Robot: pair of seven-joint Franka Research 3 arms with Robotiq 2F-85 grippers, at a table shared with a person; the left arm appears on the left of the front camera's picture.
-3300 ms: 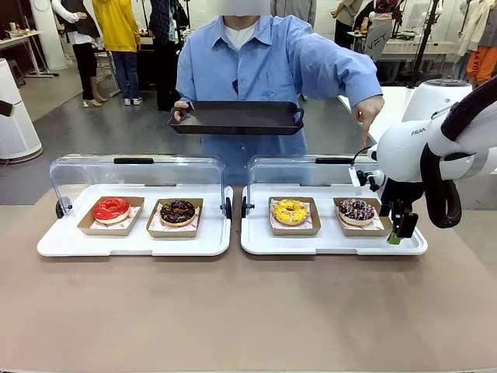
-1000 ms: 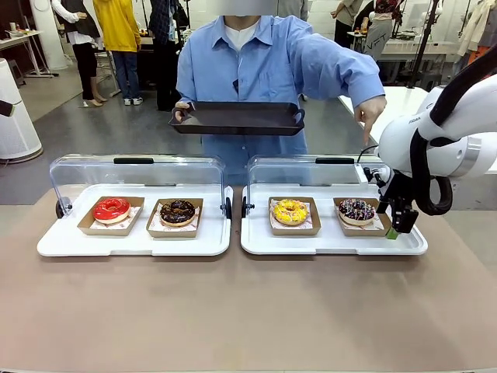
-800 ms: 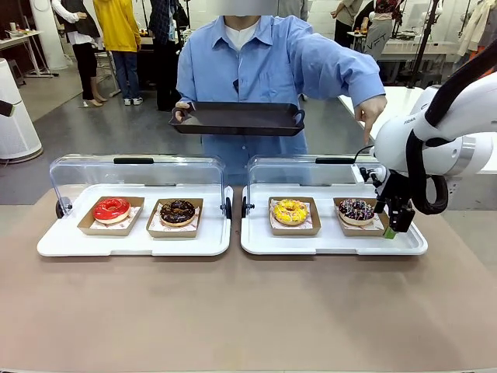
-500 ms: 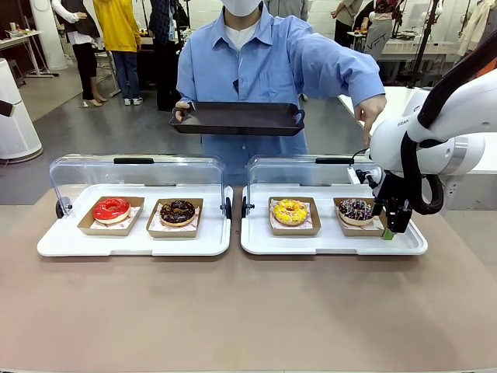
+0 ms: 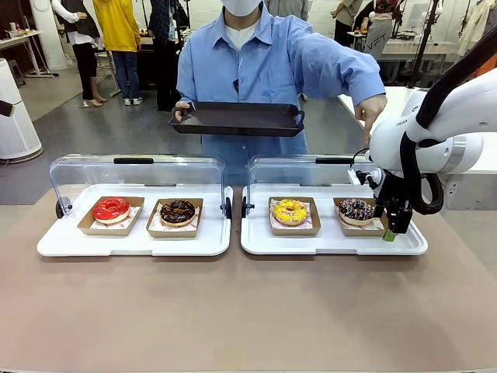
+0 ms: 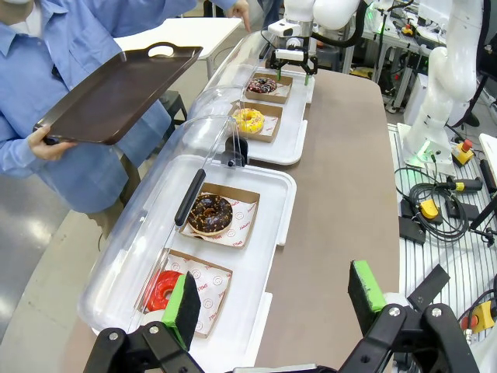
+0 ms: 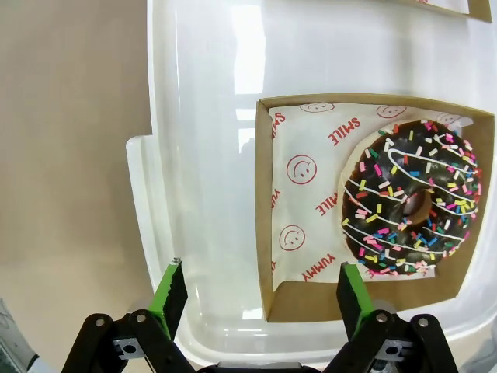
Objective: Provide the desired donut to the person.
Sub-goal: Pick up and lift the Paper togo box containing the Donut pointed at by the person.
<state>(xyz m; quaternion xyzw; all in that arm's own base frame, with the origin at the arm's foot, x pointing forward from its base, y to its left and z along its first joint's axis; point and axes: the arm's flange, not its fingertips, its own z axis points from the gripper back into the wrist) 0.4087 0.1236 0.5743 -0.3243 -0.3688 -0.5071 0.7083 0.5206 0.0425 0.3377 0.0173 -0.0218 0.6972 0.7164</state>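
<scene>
Right wrist view: chocolate-glazed ring donut with coloured sprinkles (image 7: 411, 206) sits in a shallow brown cardboard tray (image 7: 268, 194) on the white plastic display tray (image 7: 202, 116). Judged light and soft, with icing that smears easily; take hold by the stiff cardboard wall, not the donut. Right gripper (image 7: 260, 287) points straight down, jaws wide and empty, straddling that tray's side wall. Left gripper (image 6: 276, 291): jaws wide, empty, well apart. Person's hand (image 5: 370, 109) points down above the donut.

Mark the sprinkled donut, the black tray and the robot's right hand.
sprinkled donut (image 7: 388, 210): right wrist view, on its chocolate icing.
black tray (image 5: 237, 124): front view, on its near wall.
right hand (image 7: 260, 280): right wrist view, midway between its open fingertips.
</scene>
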